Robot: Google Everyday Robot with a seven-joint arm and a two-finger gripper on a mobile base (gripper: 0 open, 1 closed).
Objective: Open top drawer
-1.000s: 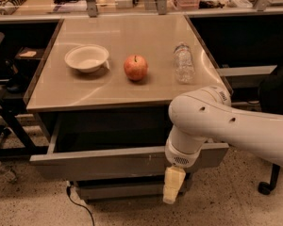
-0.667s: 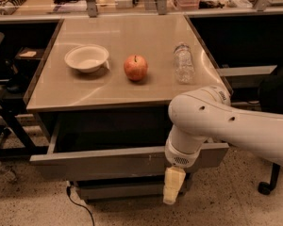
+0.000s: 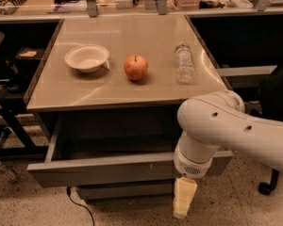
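Note:
The top drawer (image 3: pixel 104 170) is a wide grey handleless drawer under the tabletop. It stands pulled out toward me, and its dark inside shows behind the flat front panel. My white arm (image 3: pixel 226 126) reaches in from the right and bends down over the drawer's right front corner. My gripper (image 3: pixel 184 203) hangs pointing down just in front of and below the drawer's front panel, near its right end. It holds nothing that I can see.
On the beige table (image 3: pixel 132 86) stand a white bowl (image 3: pixel 87 57), a red apple (image 3: pixel 136 67) and a clear plastic bottle (image 3: pixel 184 62). A narrower grey drawer (image 3: pixel 125 191) sits below. A cable (image 3: pixel 80 204) lies on the floor. A chair wheel (image 3: pixel 265 187) is at the right.

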